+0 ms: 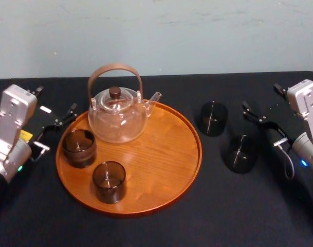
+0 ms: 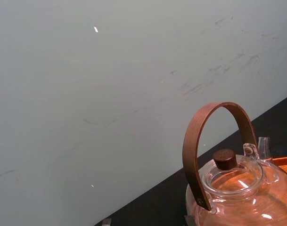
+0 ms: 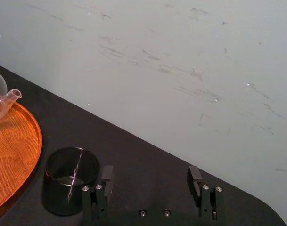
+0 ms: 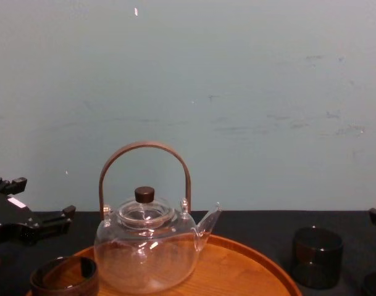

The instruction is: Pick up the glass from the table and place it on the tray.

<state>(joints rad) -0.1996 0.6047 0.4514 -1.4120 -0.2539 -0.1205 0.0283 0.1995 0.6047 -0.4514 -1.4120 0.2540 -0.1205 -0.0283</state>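
Glossy wooden tray, clear glass teapot

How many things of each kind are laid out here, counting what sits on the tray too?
Tray: 1
Teapot: 1, on the tray
Dark glasses: 4, two on the tray, two off it to its right
Total: 6
The left gripper and right gripper are open at either side, holding nothing.
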